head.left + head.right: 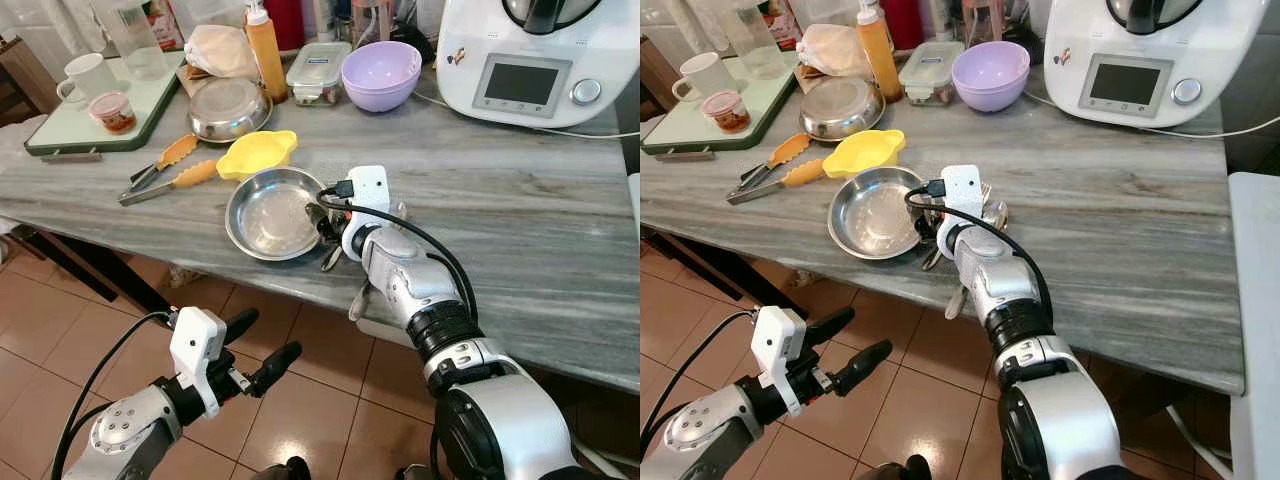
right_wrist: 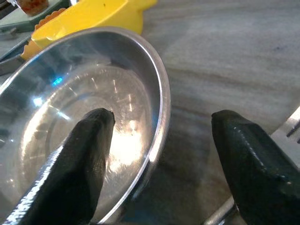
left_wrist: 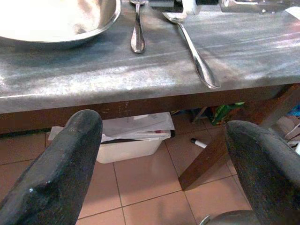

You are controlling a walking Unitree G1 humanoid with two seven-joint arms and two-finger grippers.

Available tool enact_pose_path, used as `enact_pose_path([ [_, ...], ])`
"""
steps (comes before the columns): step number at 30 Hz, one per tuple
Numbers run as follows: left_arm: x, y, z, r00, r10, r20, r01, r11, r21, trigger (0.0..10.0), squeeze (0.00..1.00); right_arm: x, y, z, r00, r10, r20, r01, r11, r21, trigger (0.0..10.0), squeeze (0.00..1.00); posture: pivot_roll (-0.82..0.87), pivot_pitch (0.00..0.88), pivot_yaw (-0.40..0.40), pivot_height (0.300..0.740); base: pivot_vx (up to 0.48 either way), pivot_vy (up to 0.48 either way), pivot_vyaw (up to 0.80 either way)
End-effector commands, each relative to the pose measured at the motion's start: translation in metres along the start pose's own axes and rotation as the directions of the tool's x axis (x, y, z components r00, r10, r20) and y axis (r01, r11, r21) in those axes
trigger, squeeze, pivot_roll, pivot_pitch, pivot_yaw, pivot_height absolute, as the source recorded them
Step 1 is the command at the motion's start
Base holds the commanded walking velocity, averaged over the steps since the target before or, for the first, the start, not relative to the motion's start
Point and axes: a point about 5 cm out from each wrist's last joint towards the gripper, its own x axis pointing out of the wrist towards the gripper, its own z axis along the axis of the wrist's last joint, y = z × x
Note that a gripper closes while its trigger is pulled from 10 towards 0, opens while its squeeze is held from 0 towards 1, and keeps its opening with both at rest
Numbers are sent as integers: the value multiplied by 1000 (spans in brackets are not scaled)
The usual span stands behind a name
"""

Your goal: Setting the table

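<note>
The steel plate lies flat on the grey table, close to its front edge. Just behind the plate sits a yellow bowl, and to the left of that bowl lie tongs with orange tips. Beside the plate, on the side away from the tongs, a spoon and a fork lie on the table with their handles reaching toward the edge.

The right gripper hangs low over the plate's rim, jaws spread apart and holding nothing; one finger is over the plate's well, the other outside the rim above bare table. The left gripper waits just off the table edge, in front of the plate, jaws likewise released and empty.

The plate looks thin, stiff and light, but polished and likely slippery. I judge the raised rim the best place to pinch it, one finger inside and one out. The cutlery is slim and flat to the table, so its handles near the edge would be easier to take.
</note>
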Motion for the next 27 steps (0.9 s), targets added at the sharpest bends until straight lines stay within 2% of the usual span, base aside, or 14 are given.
enact_pose_path([
  [1, -3, 2, 1, 1000, 9, -15, -8, 1000, 16, 10000, 0, 3, 9, 2, 1000, 23, -3, -23, 1000, 17, 824, 0, -98, 192, 140, 740, 0, 0, 0],
  [2, -3, 2, 1, 1000, 9, -16, -8, 1000, 16, 10000, 0, 3, 9, 2, 1000, 25, -2, -25, 999, 19, 667, 0, -98, 192, 140, 740, 0, 0, 0],
  [3, -3, 2, 1, 1000, 9, -16, -9, 1000, 16, 10000, 0, 3, 10, 3, 1000, 27, -1, -27, 999, 23, 0, 0, -98, 192, 140, 740, 0, 0, 0],
  [11, -3, 2, 1, 1000, 10, -21, -10, 1000, 18, 10000, 0, 2, 9, 0, 999, 33, -14, -32, 998, 59, 0, 0, -99, 191, 139, 740, 0, 0, 0],
  [12, -3, 2, 1, 1000, 10, -22, -9, 1000, 18, 10000, 0, 2, 9, -1, 999, 33, -16, -32, 997, 63, 627, 0, -99, 191, 139, 740, 0, 0, 0],
  [13, -3, 2, 1, 1000, 10, -22, -9, 1000, 18, 10000, 0, 2, 9, -1, 999, 33, -16, -32, 997, 63, 627, 0, -99, 191, 139, 740, 0, 0, 0],
  [14, -3, 2, 0, 1000, 10, -23, -9, 1000, 18, 10000, 0, 2, 8, -1, 999, 33, -19, -31, 997, 68, 1725, 0, -99, 191, 139, 740, 0, 0, 0],
  [15, -3, 2, 0, 1000, 10, -24, -9, 1000, 19, 10000, 0, 2, 8, -2, 999, 32, -20, -31, 997, 71, 2235, 0, -99, 191, 139, 740, 0, 0, 0],
  [16, -3, 2, 0, 1000, 10, -25, -10, 1000, 19, 10000, 0, 1, 8, -3, 999, 32, -28, -29, 995, 96, 471, 0, -101, 189, 140, 740, 0, 0, 0],
  [20, -3, 2, 0, 1000, 10, -27, -10, 1000, 20, 10000, 0, 0, 7, -5, 999, 32, -33, -29, 994, 102, 627, 0, -100, 188, 138, 740, 0, 0, 0],
  [21, -3, 2, 0, 1000, 10, -27, -10, 1000, 20, 10000, 0, 0, 7, -6, 999, 33, -36, -29, 994, 108, 78, 0, -100, 188, 138, 740, 0, 0, 0],
  [22, -3, 3, 0, 1000, 11, -28, -10, 1000, 21, 10000, 0, 0, 6, -6, 999, 33, -37, -29, 993, 110, 314, 0, -100, 188, 138, 740, 0, 0, 0],
  [27, -3, 3, -1, 999, 12, -31, -11, 1000, 22, 10000, 0, -1, 6, -6, 999, 31, -39, -26, 993, 118, 275, 0, -101, 183, 139, 740, 0, 0, 0],
])
